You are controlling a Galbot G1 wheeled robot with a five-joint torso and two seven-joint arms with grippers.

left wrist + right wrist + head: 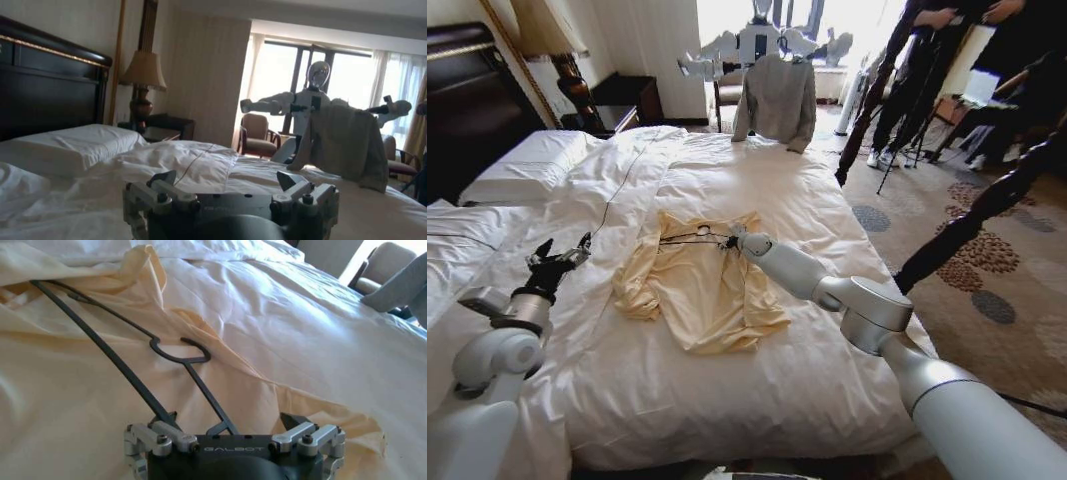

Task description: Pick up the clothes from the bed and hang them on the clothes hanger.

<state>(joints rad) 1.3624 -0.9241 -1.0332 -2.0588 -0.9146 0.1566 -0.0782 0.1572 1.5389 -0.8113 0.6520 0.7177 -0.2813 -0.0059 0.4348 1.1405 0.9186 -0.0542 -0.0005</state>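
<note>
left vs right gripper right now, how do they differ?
The right gripper is reached out to the yellow shirt's collar, down at the dark hanger lying on it; the left gripper hangs above bare white duvet, apart from both. The hanger's wires run in under the right gripper's fingers; nothing sits between the left's. Shared: both are open, over the bed.

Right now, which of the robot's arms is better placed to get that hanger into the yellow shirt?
The right. Its right gripper is open at the clothes hanger lying on the clothes; the left gripper hovers off to the side over bare duvet.
</note>
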